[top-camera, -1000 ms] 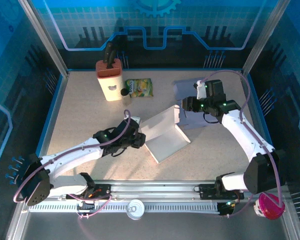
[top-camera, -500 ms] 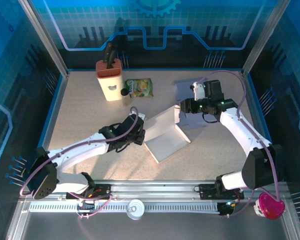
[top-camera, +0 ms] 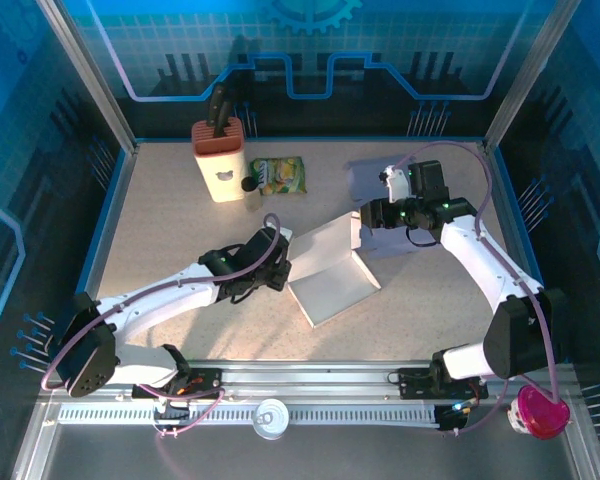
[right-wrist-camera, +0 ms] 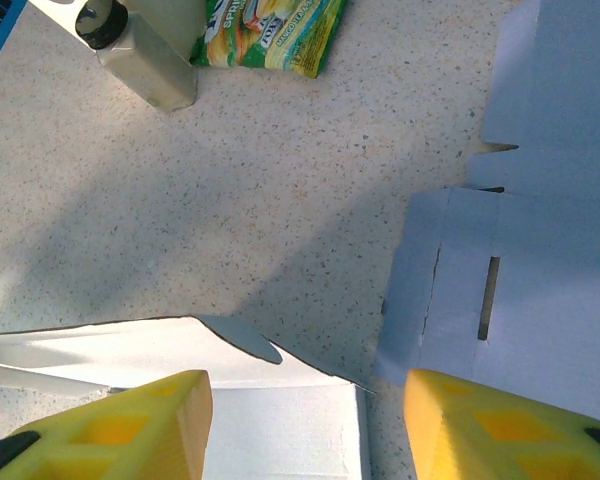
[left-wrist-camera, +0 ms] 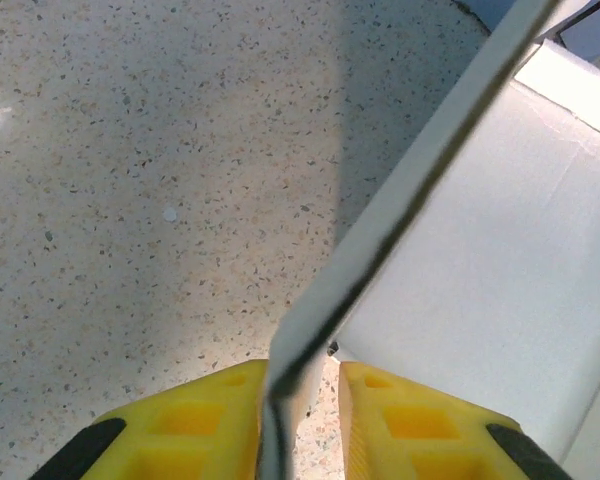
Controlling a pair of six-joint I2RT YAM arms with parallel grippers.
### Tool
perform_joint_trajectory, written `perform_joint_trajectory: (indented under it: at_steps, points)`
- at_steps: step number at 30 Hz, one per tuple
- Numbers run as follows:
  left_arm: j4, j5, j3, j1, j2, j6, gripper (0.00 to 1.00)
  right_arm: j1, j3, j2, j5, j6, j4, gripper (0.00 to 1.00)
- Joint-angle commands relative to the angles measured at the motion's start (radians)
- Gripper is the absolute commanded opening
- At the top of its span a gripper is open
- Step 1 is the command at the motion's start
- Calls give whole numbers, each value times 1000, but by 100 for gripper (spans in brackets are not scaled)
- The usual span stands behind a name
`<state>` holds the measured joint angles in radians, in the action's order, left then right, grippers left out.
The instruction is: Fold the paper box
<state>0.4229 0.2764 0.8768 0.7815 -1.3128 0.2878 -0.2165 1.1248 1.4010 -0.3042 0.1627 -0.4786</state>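
Note:
The paper box [top-camera: 335, 280] is white card lying half folded mid-table, with one panel [top-camera: 325, 245] raised; a separate flat slotted blue-grey sheet lies back right. My left gripper [top-camera: 280, 268] is at the box's left edge. In the left wrist view a thin flap [left-wrist-camera: 400, 200] runs between the yellow fingers [left-wrist-camera: 195, 420]. It leans on the left one, with a slit of table showing beside the right one, so the left gripper [left-wrist-camera: 302, 375] is narrowly open. My right gripper [top-camera: 365, 215] hovers half open over the box's right end [right-wrist-camera: 280, 430] and the slotted sheet [right-wrist-camera: 520, 290], holding nothing.
A cream and orange holder [top-camera: 218, 160], a small dark-capped bottle [top-camera: 248, 186] and a green snack packet [top-camera: 279, 175] stand at the back left. A can [top-camera: 271, 417] sits on the front rail and a pink object [top-camera: 540, 412] at the near right corner.
My left gripper barely moved at the box's left flap; its jaws closed in on the flap, then eased a little. My right gripper barely moved and stayed open.

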Motion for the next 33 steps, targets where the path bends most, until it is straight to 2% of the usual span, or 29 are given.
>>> perform_joint_trajectory:
  at_steps: [1,6,10,14,19,26,33]
  points:
    - [31,2,4,-4,22,-10,25,15,-22,-18,-26,-23,-18,53]
    - [17,-1,2,-8,11,-12,20,15,-22,-18,-36,-16,-15,53]
    - [17,-3,20,-8,-7,-15,8,15,-28,-22,-39,-15,-14,53]
    - [27,6,24,-8,-16,-24,0,15,-44,-37,-35,-20,-8,54]
    - [53,1,37,-42,-6,-75,0,14,-82,-76,-39,-39,12,55]
    - [114,-39,92,-142,4,-278,0,-56,-142,-136,-26,-67,60,65]
    - [95,-23,119,-178,-58,-349,0,-108,-161,-78,46,-95,101,66]
